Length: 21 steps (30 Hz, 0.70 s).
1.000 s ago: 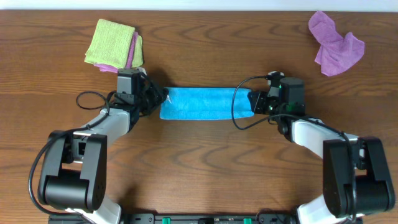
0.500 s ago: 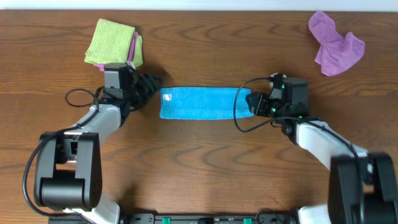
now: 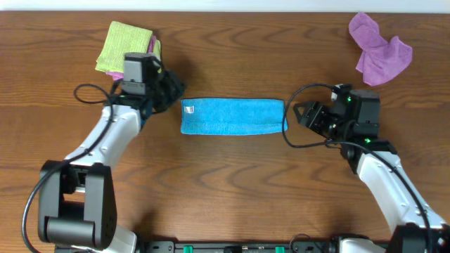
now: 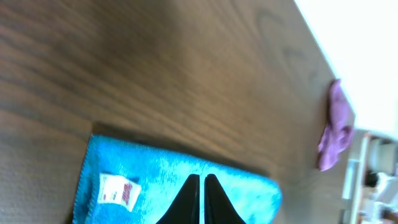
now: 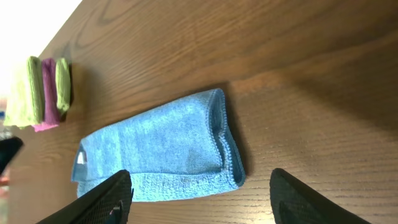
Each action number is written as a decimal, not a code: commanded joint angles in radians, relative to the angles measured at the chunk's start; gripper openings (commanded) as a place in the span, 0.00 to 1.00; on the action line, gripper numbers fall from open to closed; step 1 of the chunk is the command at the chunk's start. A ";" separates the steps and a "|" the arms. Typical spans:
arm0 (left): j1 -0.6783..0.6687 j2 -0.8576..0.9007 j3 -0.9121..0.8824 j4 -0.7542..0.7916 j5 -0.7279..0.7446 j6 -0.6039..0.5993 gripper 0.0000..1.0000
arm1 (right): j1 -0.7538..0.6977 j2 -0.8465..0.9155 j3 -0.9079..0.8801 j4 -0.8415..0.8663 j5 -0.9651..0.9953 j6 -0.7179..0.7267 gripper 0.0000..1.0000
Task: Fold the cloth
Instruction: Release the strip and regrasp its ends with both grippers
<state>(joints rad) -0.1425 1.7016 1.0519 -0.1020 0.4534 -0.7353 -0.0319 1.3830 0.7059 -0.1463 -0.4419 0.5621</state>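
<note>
Cloth: a bright sky-blue terry cloth (image 3: 233,117) lies folded into a long flat strip at the middle of the brown wood-grain table (image 3: 232,190). Its small white tag (image 3: 189,109) faces up at its left end.
Left gripper: the black left gripper (image 3: 176,91) sits just off the strip's upper-left corner. In the left wrist view its fingers (image 4: 193,198) are pressed together with nothing between them.
Right gripper: the black right gripper (image 3: 302,116) is just beside the strip's right end, apart from it. In the right wrist view its fingers (image 5: 115,196) are spread wide and empty, with the doubled end of the cloth lying ahead of them.
Stack: a folded lime-green cloth on a pink one (image 3: 126,48) lies at the far left. The left arm's wrist covers its near corner.
Lilac cloth: a crumpled lilac-purple cloth (image 3: 380,50) lies at the far right, well apart from the strip.
Cable: a black cable loop (image 3: 287,133) from the right arm hangs close to the strip's right end.
</note>
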 commanded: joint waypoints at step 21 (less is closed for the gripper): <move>-0.128 0.187 0.018 -0.068 -0.194 0.085 0.05 | 0.035 0.164 -0.050 0.137 -0.115 0.199 0.73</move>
<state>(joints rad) -0.2584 1.8721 1.0519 -0.1658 0.2790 -0.6720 -0.0177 1.5383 0.6643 -0.0154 -0.5426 0.7277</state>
